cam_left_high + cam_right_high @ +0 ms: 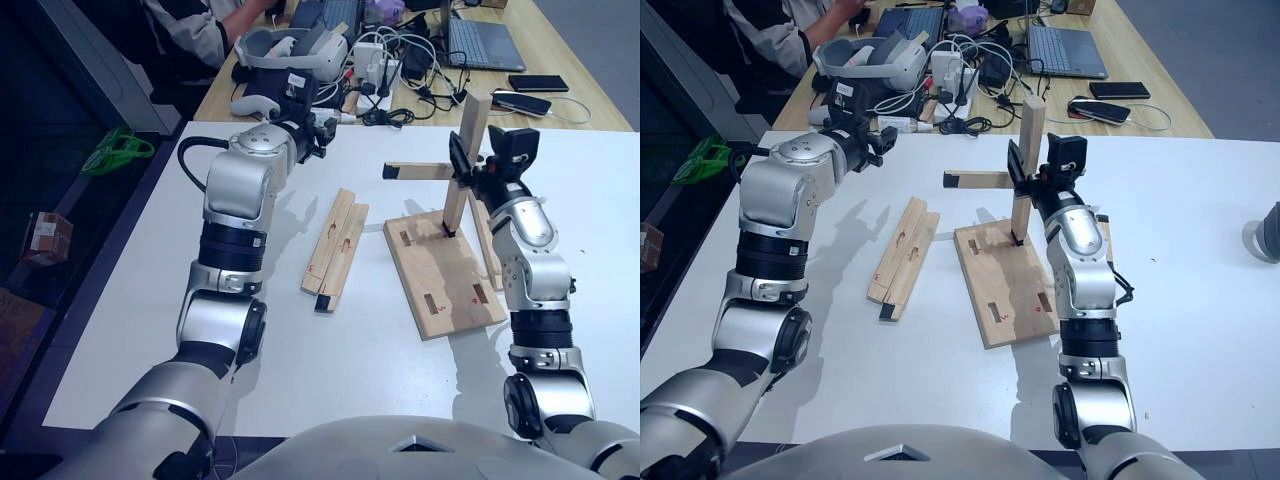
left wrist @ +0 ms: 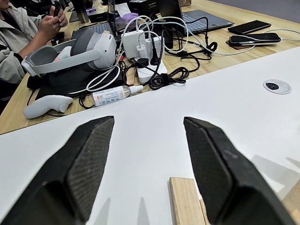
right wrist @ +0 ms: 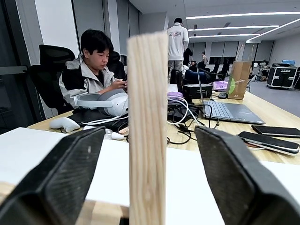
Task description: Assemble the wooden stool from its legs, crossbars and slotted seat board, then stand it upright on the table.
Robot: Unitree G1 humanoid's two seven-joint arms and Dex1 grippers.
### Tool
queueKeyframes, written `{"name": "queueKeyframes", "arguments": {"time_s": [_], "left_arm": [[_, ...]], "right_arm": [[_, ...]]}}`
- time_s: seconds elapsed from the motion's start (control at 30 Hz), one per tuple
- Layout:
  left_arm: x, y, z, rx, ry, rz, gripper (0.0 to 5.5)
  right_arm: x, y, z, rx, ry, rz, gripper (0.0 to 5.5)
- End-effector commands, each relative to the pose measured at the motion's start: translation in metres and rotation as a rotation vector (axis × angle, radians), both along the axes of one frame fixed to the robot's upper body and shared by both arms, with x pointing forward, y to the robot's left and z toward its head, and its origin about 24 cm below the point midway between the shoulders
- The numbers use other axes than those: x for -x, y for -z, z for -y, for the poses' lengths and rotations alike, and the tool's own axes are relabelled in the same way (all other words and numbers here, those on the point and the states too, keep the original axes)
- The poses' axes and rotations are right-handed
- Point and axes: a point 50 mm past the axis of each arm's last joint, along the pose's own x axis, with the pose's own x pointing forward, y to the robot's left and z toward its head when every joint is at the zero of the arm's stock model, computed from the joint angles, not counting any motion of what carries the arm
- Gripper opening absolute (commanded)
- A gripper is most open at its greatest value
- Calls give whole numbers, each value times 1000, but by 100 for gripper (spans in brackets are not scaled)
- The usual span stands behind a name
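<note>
The slotted seat board [image 1: 440, 285] lies flat on the white table. One leg [image 1: 476, 115] stands upright in a back slot of the board, and a crossbar [image 1: 415, 170] sticks out from it toward the left. My right gripper [image 1: 463, 160] is open, its fingers on either side of this leg [image 3: 147, 117] with gaps on both sides. Two more legs [image 1: 335, 245] lie side by side left of the board. Another wooden piece [image 1: 487, 250] lies along the board's right edge. My left gripper [image 1: 322, 130] hangs open and holds nothing above the table's back left, over a wooden end [image 2: 185, 201].
Behind the white table stands a wooden desk with a headset [image 1: 290, 50], a controller [image 2: 47, 104], tangled cables [image 2: 159, 61], a laptop [image 1: 480, 40] and phones [image 1: 535, 85]. A cable port [image 2: 276, 86] is set into the table. A grey round object [image 1: 1262, 235] sits at the right edge.
</note>
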Motion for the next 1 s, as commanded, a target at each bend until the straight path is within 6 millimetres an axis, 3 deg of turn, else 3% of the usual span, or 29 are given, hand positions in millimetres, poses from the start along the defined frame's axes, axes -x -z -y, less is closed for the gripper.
{"name": "queueKeyframes", "arguments": {"time_s": [0.03,0.1,0.17,0.3,0.37,0.5,0.7,0.83,1.0], "left_arm": [[-1,-3,-1,-1,-5,5,275],[-1,-2,-1,0,-8,4,275],[-1,-2,0,3,-7,5,275],[-1,-1,3,20,-10,5,275],[1,-1,6,85,-30,26,275],[17,0,10,243,-123,136,275],[66,42,11,289,-224,110,275],[69,43,7,282,-248,115,275],[65,38,8,283,-242,132,275]], "right_arm": [[-18,-71,8,-11,68,152,410],[-25,-118,4,-28,62,240,410],[-30,-150,0,-32,67,281,410],[-53,-192,-8,-2,126,139,410],[-59,-196,-9,8,97,115,410],[-66,-188,-6,8,93,63,410],[-72,-177,-3,35,63,9,410],[-75,-185,-3,44,45,10,410],[-76,-209,-5,43,18,62,410]]}}
